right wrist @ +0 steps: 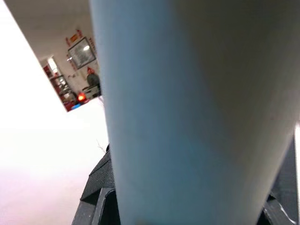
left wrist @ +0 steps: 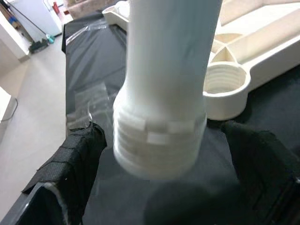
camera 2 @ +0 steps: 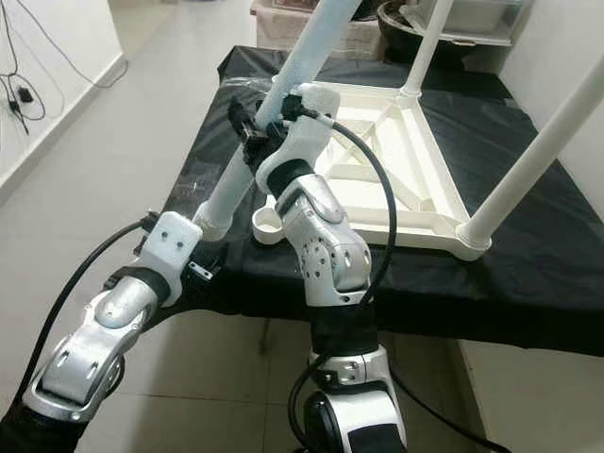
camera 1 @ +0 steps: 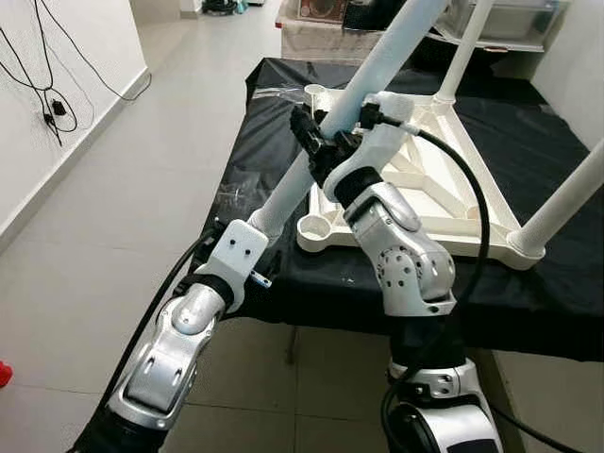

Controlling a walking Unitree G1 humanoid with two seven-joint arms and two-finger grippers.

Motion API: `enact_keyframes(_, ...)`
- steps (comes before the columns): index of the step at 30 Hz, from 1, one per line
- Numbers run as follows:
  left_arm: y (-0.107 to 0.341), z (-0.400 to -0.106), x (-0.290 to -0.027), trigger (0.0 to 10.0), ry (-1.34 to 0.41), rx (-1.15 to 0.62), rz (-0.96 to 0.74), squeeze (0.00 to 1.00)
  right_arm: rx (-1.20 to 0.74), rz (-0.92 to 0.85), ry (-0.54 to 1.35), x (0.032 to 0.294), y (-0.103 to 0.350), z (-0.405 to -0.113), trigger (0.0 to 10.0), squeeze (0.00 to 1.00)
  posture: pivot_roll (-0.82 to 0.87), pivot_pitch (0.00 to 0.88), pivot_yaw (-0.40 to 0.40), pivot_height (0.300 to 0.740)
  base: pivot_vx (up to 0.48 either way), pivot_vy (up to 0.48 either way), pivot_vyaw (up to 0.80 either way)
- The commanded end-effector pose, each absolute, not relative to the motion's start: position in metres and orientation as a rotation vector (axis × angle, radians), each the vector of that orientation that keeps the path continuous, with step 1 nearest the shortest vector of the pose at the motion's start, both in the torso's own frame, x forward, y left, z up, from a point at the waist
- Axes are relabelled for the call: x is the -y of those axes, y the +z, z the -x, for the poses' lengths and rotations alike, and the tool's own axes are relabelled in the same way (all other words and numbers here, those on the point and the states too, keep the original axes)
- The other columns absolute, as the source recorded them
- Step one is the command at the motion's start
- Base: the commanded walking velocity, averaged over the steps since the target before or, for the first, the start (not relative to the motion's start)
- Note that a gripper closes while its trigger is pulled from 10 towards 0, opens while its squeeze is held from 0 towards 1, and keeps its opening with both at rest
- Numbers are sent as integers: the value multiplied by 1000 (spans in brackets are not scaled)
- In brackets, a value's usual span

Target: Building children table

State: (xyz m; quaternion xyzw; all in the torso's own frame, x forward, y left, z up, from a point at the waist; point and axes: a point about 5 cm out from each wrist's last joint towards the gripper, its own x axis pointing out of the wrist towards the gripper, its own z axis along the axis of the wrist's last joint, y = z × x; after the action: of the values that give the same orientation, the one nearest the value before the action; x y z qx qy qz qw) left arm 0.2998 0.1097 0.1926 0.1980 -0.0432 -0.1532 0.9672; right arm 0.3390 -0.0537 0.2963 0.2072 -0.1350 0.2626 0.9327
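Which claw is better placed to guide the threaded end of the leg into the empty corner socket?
Probably the left claw: it flanks the table leg at its threaded end, just beside the empty socket. The right claw sits higher up the shaft.

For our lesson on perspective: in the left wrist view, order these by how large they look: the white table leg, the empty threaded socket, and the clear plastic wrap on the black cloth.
1. White table leg; it is nearest the camera, which exaggerates it.
2. Empty threaded socket.
3. Clear plastic wrap; close to the socket in apparent size, and its edges are faint, so this ranking is unsure.
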Motion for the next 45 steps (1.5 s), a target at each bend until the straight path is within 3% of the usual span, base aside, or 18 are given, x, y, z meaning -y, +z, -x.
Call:
enact_keyframes(1,188,-301,-110,10000,-318,74,-416,0,284,-438,558,54,297,-334,10000,0,68,140,-68,740,0,0,0)
enact_keyframes(29,181,-309,-104,10000,-366,76,-417,0,243,-443,600,53,294,-322,10000,0,54,155,-64,740,0,0,0)
enact_keyframes(30,181,-309,-103,9333,-367,75,-416,0,242,-444,600,53,294,-322,10000,0,54,155,-64,740,0,0,0)
enact_keyframes(31,181,-309,-103,9333,-368,75,-415,0,241,-444,600,53,294,-322,10000,0,54,155,-64,740,0,0,0)
enact_keyframes(32,180,-309,-102,4275,-373,75,-414,0,241,-443,603,52,294,-321,10000,0,52,157,-62,740,0,0,0)
enact_keyframes(33,180,-309,-102,2980,-374,75,-413,0,241,-443,604,52,294,-321,10000,0,52,157,-62,740,0,0,0)
enact_keyframes(34,180,-309,-102,2980,-374,75,-413,0,241,-443,604,52,294,-321,10000,0,52,157,-62,740,0,0,0)
enact_keyframes(35,180,-310,-101,0,-376,77,-413,0,241,-444,606,52,295,-321,10000,0,51,157,-62,740,0,0,0)
enact_keyframes(45,177,-309,-104,0,-376,80,-413,0,238,-448,626,50,296,-316,10000,0,48,150,-59,740,0,0,0)
